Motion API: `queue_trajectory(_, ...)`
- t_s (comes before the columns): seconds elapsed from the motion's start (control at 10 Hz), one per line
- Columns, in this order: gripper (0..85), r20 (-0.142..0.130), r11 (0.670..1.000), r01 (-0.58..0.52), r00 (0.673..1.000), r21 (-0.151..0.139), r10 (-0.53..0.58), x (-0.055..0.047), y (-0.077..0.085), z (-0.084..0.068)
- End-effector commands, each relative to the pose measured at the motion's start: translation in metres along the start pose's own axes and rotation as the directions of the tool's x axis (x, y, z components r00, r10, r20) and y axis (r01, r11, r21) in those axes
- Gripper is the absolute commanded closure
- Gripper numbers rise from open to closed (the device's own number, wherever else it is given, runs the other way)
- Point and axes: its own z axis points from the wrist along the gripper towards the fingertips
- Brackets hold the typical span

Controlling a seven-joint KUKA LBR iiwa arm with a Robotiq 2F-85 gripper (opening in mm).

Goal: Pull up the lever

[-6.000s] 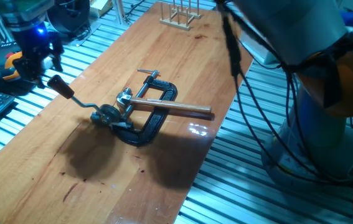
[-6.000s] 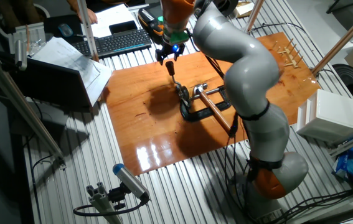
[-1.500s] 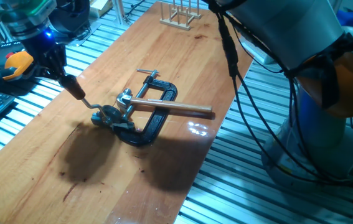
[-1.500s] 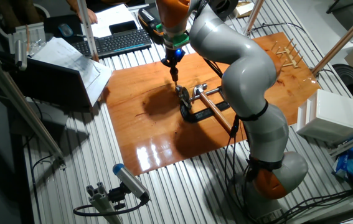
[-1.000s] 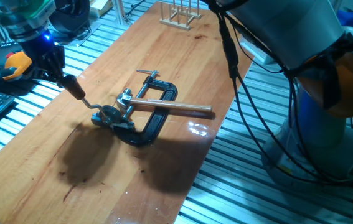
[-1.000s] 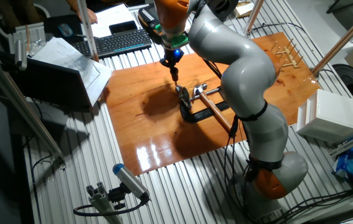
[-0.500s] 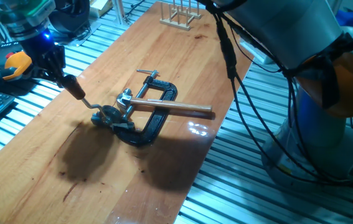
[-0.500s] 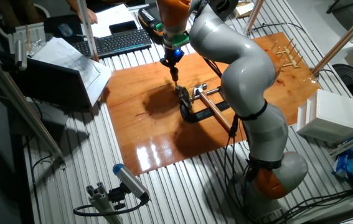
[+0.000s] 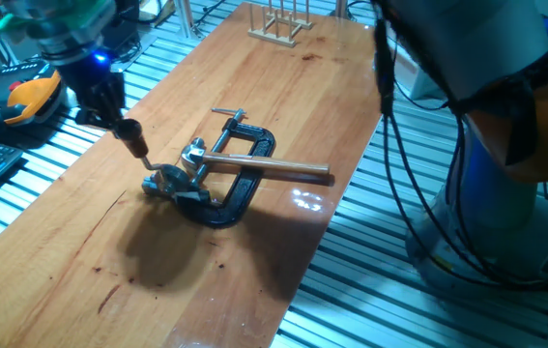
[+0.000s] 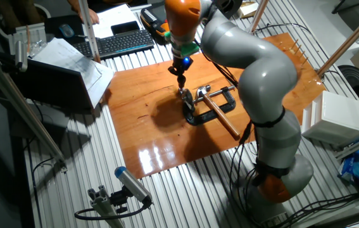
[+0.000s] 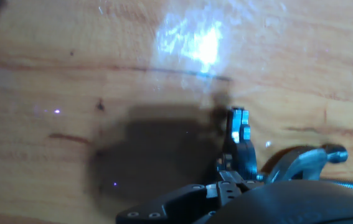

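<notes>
The lever (image 9: 146,159) is a thin bent silver arm with a dark reddish-brown knob (image 9: 132,138). It rises steeply from a silver mechanism (image 9: 167,181) on the wooden table. My gripper (image 9: 125,126) comes down from the upper left and is shut beside the knob. The other fixed view shows the gripper (image 10: 180,76) right above the lever (image 10: 183,87), left of the clamp. In the hand view the silver mechanism (image 11: 238,143) sits low in the frame, with a blurred dark round mass (image 11: 288,202) in front of it. My fingers show there.
A black C-clamp (image 9: 240,184) holds the mechanism, and a long straight brown rod (image 9: 269,166) lies across it to the right. A wooden rack (image 9: 278,21) stands at the table's far end. An orange tool (image 9: 32,97) and a keyboard (image 10: 122,41) lie beyond the left edge.
My gripper has moved right and toward the mechanism with the knob beside it. The lever arm now stands steeper than half a second ago.
</notes>
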Motion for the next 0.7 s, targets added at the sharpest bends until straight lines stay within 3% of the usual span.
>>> queue_trajectory(0.0, 85.0, 0.000, 1.000, 0.000, 1.000, 0.007, 0.000, 0.002, 0.000, -0.001)
queue_trajectory(0.3, 85.0, 0.014, 1.000, 0.004, 1.000, 0.009, -0.004, 0.010, -0.003, 0.006)
queue_trajectory(0.5, 85.0, 0.024, 1.000, 0.007, 1.000, -0.014, -0.006, 0.012, -0.011, 0.010)
queue_trajectory(0.6, 85.0, 0.018, 1.000, 0.001, 1.000, -0.023, -0.001, 0.008, -0.011, 0.006)
